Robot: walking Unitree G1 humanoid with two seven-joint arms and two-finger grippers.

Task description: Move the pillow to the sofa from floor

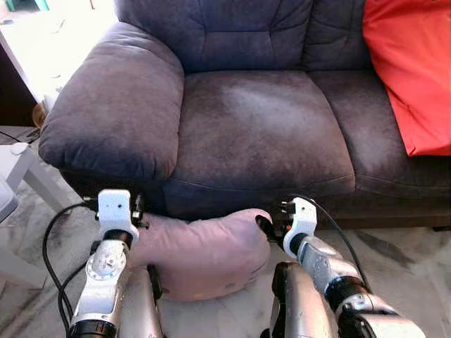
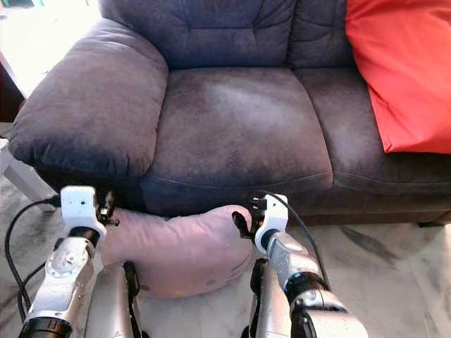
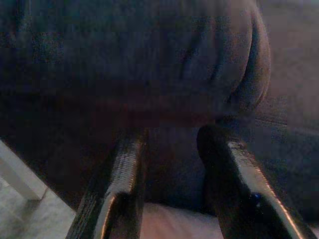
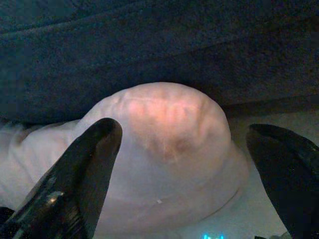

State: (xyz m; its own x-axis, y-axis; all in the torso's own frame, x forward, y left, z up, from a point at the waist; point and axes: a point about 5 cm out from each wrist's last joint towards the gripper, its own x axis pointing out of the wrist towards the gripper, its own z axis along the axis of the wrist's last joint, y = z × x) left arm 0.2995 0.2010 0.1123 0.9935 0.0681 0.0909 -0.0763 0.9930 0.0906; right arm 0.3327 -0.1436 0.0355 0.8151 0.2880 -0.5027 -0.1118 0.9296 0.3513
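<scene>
Item, as I read it from the operator's seat: the pillow [image 1: 201, 253], pale pink and soft, lies on the floor [image 1: 394, 282] pressed against the front base of the sofa [image 1: 261, 134], just below the seat cushion [image 1: 261, 130] and beside the big armrest [image 1: 116, 109]. Its long axis runs across my view, parallel to the sofa front, so it sits between my two arms. The right hand [image 4: 182, 164] is at the pillow's right end, fingers [image 4: 82, 179] spread wide apart to either side of the bulging corner, not yet closed on it. The left hand [image 3: 172, 184] is at the pillow's left end, under the armrest, its fingers [image 3: 119, 194] apart with a moderate gap and pointing at the dark sofa base; a strip of pillow shows low between them. I judge the right hand the better placed, the corner already framed, and the lift must go up and forward onto the seat. An orange cushion [image 1: 412, 70] occupies the far right of the sofa. Hard to make out: the left wrist view is very dark, whether either hand actually touches the pillow, and the pillow's rear edge, hidden under the sofa's overhang.
</scene>
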